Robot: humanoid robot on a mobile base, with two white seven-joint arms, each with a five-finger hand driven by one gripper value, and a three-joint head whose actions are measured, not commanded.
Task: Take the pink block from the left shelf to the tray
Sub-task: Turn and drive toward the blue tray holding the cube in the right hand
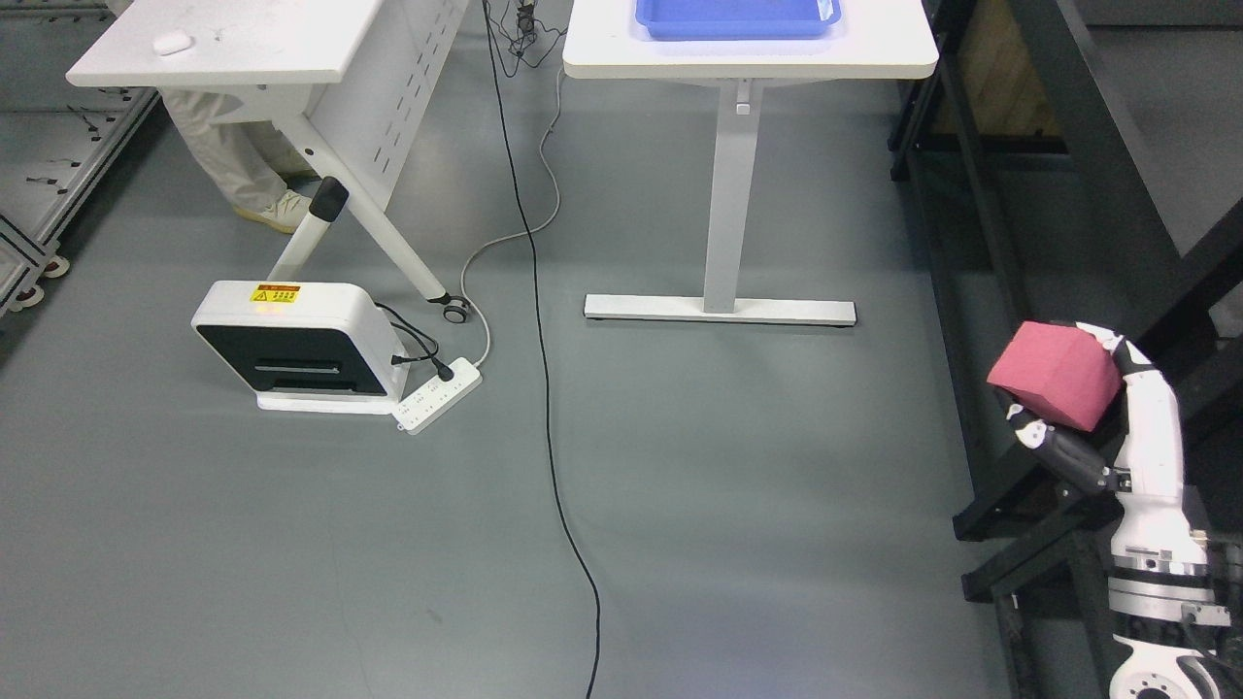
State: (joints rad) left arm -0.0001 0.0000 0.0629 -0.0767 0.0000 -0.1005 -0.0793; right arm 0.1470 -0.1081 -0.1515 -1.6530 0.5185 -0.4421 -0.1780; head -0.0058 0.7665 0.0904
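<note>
Pink block (1057, 375) aside, we start with the white tabletop (748, 49) at the top, carrying the blue tray (735, 19). Our right arm rises from the lower right corner beside the black shelf frame (981, 282), forearm nearly upright. Its robot hand (1068, 408) is closed around the block, thumb below and fingers (1117, 351) over the far side, holding it above the floor, well apart from the tray.
</note>
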